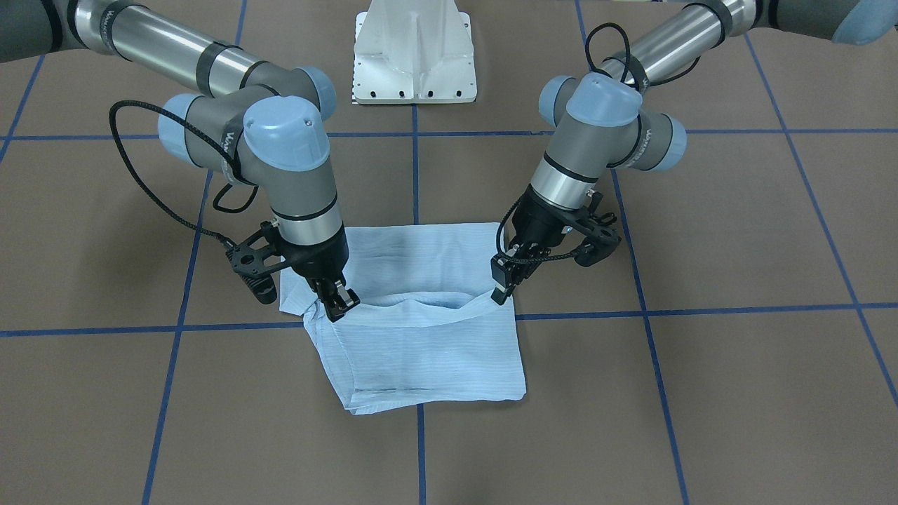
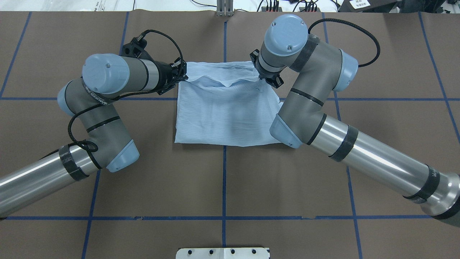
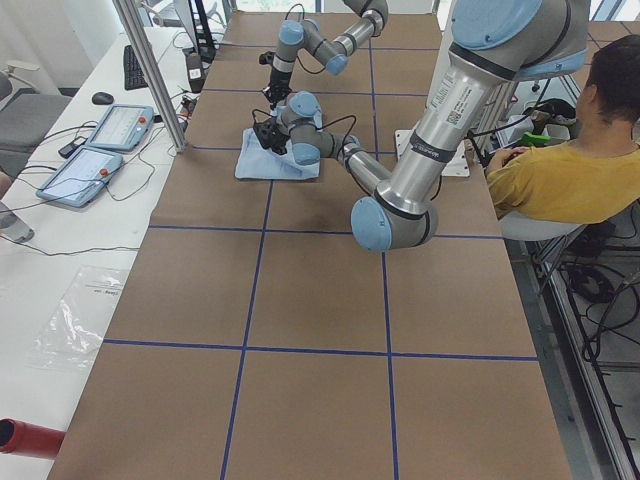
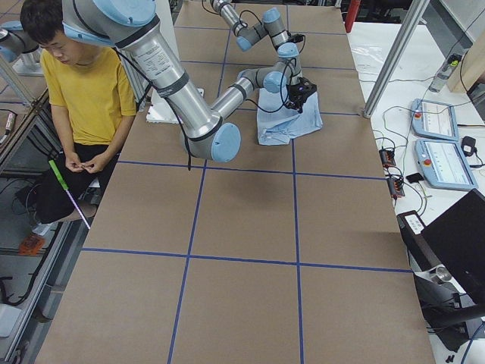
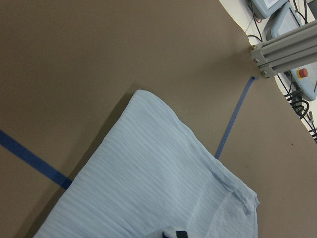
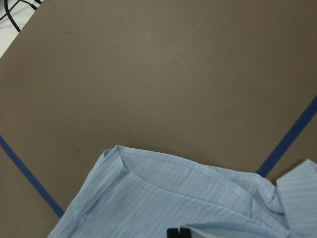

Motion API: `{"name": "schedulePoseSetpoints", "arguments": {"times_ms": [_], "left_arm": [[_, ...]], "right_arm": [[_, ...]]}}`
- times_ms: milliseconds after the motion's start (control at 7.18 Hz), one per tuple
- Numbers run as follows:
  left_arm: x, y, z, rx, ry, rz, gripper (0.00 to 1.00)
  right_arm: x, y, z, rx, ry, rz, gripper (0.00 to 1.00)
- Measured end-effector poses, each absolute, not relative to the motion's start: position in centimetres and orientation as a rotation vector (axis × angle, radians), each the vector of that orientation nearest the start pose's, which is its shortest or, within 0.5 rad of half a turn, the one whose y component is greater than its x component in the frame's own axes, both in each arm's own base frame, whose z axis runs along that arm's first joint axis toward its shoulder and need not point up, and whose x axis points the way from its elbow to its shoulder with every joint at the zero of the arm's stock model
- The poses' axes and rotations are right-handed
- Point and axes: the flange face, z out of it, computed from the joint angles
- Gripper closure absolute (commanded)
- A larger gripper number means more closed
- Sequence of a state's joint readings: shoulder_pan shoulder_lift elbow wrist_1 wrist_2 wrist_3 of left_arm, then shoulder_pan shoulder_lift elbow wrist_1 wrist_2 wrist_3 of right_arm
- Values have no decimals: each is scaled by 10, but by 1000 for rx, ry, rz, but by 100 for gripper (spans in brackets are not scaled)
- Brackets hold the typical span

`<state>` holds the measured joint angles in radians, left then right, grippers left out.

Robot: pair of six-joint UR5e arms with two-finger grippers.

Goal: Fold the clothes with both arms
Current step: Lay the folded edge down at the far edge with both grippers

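Observation:
The light blue striped clothes point(image 1: 421, 365) point(image 2: 226, 115) lie folded into a rough rectangle on the brown table, across a blue tape line. My left gripper point(image 1: 499, 291) point(image 2: 182, 74) is shut on one corner of a raised upper layer. My right gripper point(image 1: 335, 303) point(image 2: 262, 77) is shut on the opposite corner. The held edge sags slightly between them, above the flat lower layer. Each wrist view shows the cloth point(image 5: 148, 188) point(image 6: 173, 198) spreading out below a dark fingertip at the frame's bottom edge. Collar and buttons are hidden.
The white pedestal base point(image 1: 414, 56) stands on the robot's side of the cloth. A seated person in a yellow top point(image 3: 570, 170) point(image 4: 83, 91) is beside the table. Control tablets point(image 3: 100, 145) and an aluminium post point(image 3: 150, 70) are off the far edge.

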<state>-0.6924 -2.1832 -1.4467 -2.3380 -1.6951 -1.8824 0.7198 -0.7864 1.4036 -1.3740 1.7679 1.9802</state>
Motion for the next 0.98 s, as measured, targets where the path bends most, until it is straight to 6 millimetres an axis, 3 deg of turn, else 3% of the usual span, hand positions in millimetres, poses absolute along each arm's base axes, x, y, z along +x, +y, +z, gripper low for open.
{"name": "schedulePoseSetpoints", "arguments": {"times_ms": [418, 975], "left_arm": [[492, -582, 295, 157, 1300, -771, 100], [494, -600, 310, 195, 1263, -737, 100]], "right_arm": [[-510, -615, 246, -58, -888, 973, 100], [-526, -639, 251, -56, -889, 978, 100]]}}
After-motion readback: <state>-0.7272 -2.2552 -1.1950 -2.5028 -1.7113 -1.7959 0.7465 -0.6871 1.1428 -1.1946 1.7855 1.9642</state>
